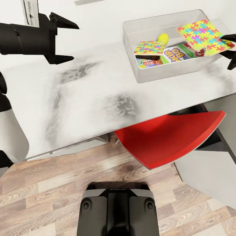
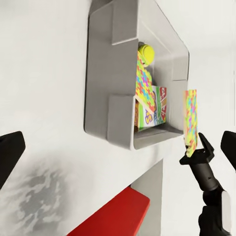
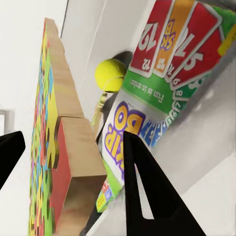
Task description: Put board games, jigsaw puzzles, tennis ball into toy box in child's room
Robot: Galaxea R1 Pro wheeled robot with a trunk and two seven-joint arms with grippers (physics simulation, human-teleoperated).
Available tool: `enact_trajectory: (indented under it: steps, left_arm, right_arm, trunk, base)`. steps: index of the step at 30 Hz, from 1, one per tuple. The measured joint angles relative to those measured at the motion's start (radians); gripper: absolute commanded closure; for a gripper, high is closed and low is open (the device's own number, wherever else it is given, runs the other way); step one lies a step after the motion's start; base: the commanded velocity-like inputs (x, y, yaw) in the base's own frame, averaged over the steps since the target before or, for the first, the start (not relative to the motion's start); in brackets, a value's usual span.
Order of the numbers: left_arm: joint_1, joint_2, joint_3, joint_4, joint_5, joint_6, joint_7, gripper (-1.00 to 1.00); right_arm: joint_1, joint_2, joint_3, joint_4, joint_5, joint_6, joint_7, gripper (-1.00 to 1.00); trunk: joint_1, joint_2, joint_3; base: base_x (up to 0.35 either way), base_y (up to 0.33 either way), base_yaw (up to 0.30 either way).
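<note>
Right gripper point(image 1: 228, 44): you pinch the last jigsaw puzzle point(image 1: 206, 36), upper right, over the toy box point(image 1: 144, 77) rim.
Left gripper point(image 1: 67, 42): open, holds nothing, upper left.
Risk: let go now and the puzzle may tip outside the box.

The pale grey-white table top point(image 1: 82, 98) lies bare between the left gripper point(image 1: 70, 42) and the shallow light-grey toy box point(image 1: 131, 36). Printed game boxes point(image 1: 173, 52), a multicoloured puzzle mat point(image 1: 149, 47) and a yellow-green ball point(image 1: 163, 38) crowd the bin. A red curved chair point(image 1: 170, 137) blocks the table's near edge.
</note>
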Motion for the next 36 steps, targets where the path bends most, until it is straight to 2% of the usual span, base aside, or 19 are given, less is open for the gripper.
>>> enact_trajectory:
  steps: [5, 8, 19, 36]
  left_arm:
    - [0.001, 0.008, -0.002, 0.001, 0.005, 0.003, -0.041, -1.0]
    - [0.002, 0.017, -0.007, 0.001, 0.007, 0.005, -0.084, -1.0]
    - [0.007, 0.023, -0.012, 0.003, 0.008, 0.006, -0.124, -1.0]
    - [0.01, 0.022, -0.012, 0.003, 0.008, 0.006, -0.127, -1.0]
  right_arm:
    - [-0.04, 0.017, -0.001, 0.048, -0.003, 0.0, -0.058, 1.0]
    - [-0.082, 0.037, -0.001, 0.102, -0.001, 0.0, -0.106, 1.0]
    - [-0.131, 0.074, -0.001, 0.156, 0.005, 0.0, -0.151, 1.0]
    - [-0.133, 0.079, -0.001, 0.159, 0.005, 0.0, -0.154, 1.0]
  trunk:
    - [0.0, 0.0, 0.0]
    - [0.0, 0.0, 0.0]
    - [0.0, 0.0, 0.0]
    - [0.0, 0.0, 0.0]
  base:
    - [0.0, 0.0, 0.0]
    - [0.0, 0.0, 0.0]
    - [0.0, 0.0, 0.0]
    - [0.0, 0.0, 0.0]
